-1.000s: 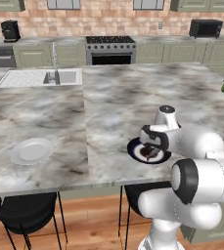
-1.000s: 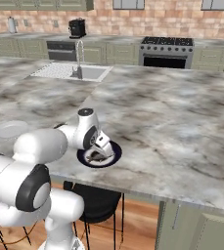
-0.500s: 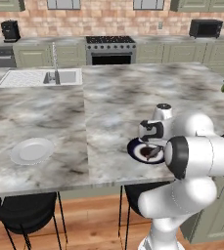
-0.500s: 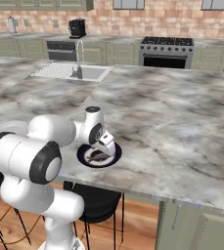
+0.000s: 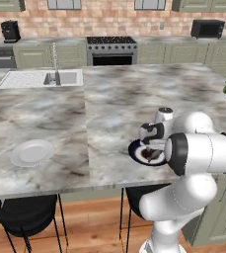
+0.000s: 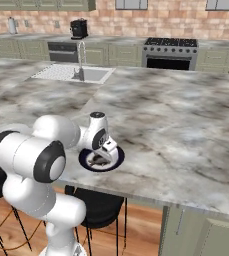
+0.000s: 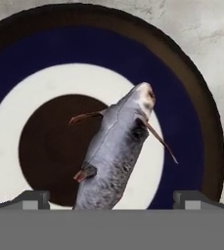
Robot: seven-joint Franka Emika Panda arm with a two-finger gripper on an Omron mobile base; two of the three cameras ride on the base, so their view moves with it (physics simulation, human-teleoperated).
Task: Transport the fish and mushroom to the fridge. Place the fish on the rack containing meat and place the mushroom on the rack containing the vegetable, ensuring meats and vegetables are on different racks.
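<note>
— Where is the fish (image 7: 114,156) at this moment?

— It lies on a round plate (image 7: 191,122) with dark blue, white and brown rings, near the front edge of the marble island counter (image 5: 109,104). The white arm bends over that plate (image 5: 134,149); in the right base view the gripper (image 6: 104,156) hangs just above it.

— And the fingers (image 7: 33,198)?

— Spread wide, one tip on each side of the fish's tail end, gripping nothing.

— Any writing or brand to read?

— None legible. Behind stand a sink (image 5: 40,79), a range (image 5: 112,49), a microwave (image 5: 207,28) and a coffee maker (image 6: 78,28); a plain white plate (image 5: 32,152) sits well apart.
</note>
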